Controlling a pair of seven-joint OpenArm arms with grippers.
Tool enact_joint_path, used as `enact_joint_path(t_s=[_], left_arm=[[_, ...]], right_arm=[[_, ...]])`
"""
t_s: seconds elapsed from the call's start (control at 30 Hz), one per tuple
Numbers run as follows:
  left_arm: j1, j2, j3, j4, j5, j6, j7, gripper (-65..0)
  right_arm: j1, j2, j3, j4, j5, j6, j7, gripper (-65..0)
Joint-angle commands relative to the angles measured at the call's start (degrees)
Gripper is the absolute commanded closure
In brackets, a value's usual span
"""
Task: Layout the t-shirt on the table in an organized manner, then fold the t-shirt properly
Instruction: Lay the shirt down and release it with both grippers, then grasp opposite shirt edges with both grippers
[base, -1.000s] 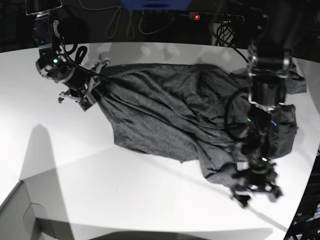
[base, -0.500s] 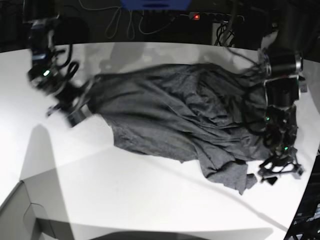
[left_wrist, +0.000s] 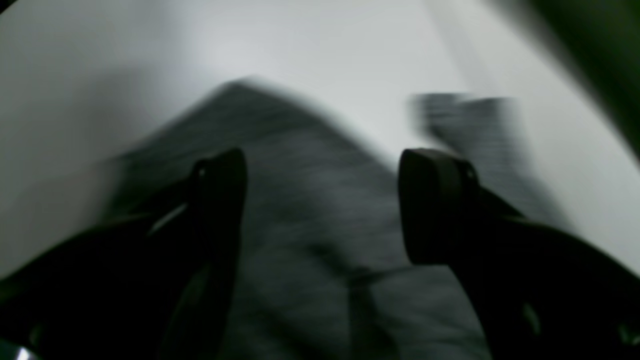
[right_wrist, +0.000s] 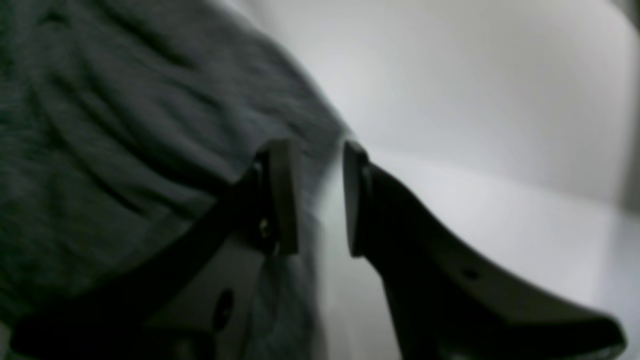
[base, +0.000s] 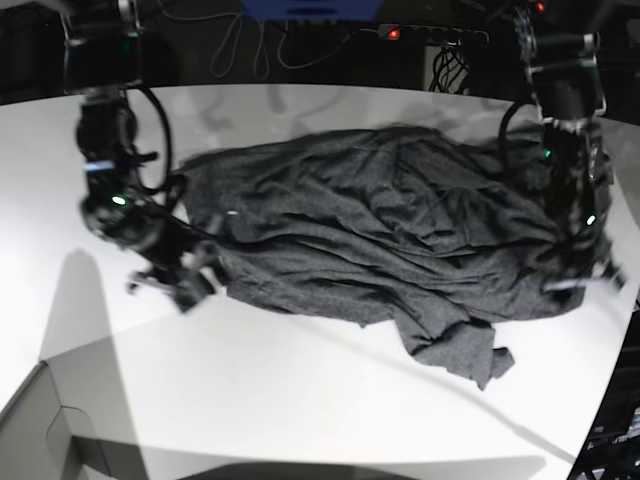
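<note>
The dark grey t-shirt (base: 370, 230) lies rumpled across the middle of the white table (base: 300, 400), with a loose corner pointing toward the front right. My left gripper (base: 583, 283) hangs over the shirt's right edge. In the left wrist view its jaws (left_wrist: 320, 200) stand wide open above the blurred t-shirt (left_wrist: 310, 280), gripping nothing. My right gripper (base: 190, 280) is at the shirt's front-left edge. In the right wrist view the right gripper (right_wrist: 320, 195) is narrowly open, with the t-shirt (right_wrist: 100, 150) just beside its left finger (right_wrist: 282, 195) and nothing between the pads.
A grey box corner (base: 40, 430) sits at the front left. Cables and dark equipment (base: 300, 30) line the table's far edge. The table's curved edge runs close behind my left arm on the right.
My right gripper has swung from the shirt's back-left corner down to its front-left edge. My left gripper has moved from the front corner back to the right edge. The cloth lies about as wide as before.
</note>
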Motion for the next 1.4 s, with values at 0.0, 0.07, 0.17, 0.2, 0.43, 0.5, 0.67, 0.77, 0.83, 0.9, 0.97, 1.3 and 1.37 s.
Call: enact_joint_path(t_s=[0.0,0.07,0.17,0.2,0.43,0.5,0.67,0.77,0.83,0.9,0.97,1.3,1.37], left_arm=[[-0.8,-0.9,-1.3,1.2,-0.2,-0.5,-0.3,-46.2],[0.5,-0.9,-3.7,2.4,-0.2,-0.5,0.9,-46.2],[2.8,-0.9,-7.0,5.8,-0.2,-0.6,2.8,-46.2],[3.5,-0.9,-8.0,7.1,-0.2,-0.6,3.8,-46.2],[4.4,-0.9,-13.4,11.8,-0.2,-0.6,8.7,-46.2],[4.4,-0.8,-13.9,12.1,-0.2,-0.7,9.6,-46.2],[4.4,0.3,-14.0,13.1,-0.2,-0.7,9.8,-46.2],[4.4,0.4,-14.0,13.1,-0.2,-0.7,9.8,-46.2],[4.4,0.5,-14.0,13.0,-0.2,-0.7,9.8,-46.2],[4.4,0.5,-13.9,13.0,-0.2,-0.7,9.8,-46.2],[4.4,0.5,-13.9,13.0,-0.2,-0.7,9.8,-46.2],[4.0,0.6,-13.7,12.8,-0.2,-0.7,9.8,-46.2],[3.8,1.2,-13.7,12.6,-0.2,-0.7,9.7,-46.2]], right_arm=[[2.8,-0.1,-0.8,-1.0,0.7,0.6,1.8,-15.5],[6.2,-0.8,-2.2,-6.9,0.7,0.6,1.9,-13.7],[10.6,-2.1,-2.5,-16.3,0.7,0.6,2.1,-5.9],[11.9,-2.1,-2.5,-18.3,0.7,0.6,2.1,-3.9],[16.9,-2.2,-2.4,-29.1,0.7,0.6,2.2,0.0],[18.6,-2.2,-2.4,-34.1,0.7,0.5,3.6,0.0],[22.8,-0.9,-2.5,-46.8,0.6,-4.2,11.1,0.0],[25.9,0.5,-2.5,-54.5,0.6,-8.2,16.0,0.0],[28.1,1.6,-2.5,-59.2,0.6,-10.3,19.6,0.0],[29.9,2.4,-2.5,-61.5,0.6,-13.6,22.7,0.0],[30.5,3.2,-2.5,-61.4,0.6,-15.7,25.1,0.0],[33.9,3.4,-2.1,-60.7,0.8,-28.2,33.4,0.0],[32.9,3.6,-1.9,-57.6,0.9,-28.2,32.9,0.0]])
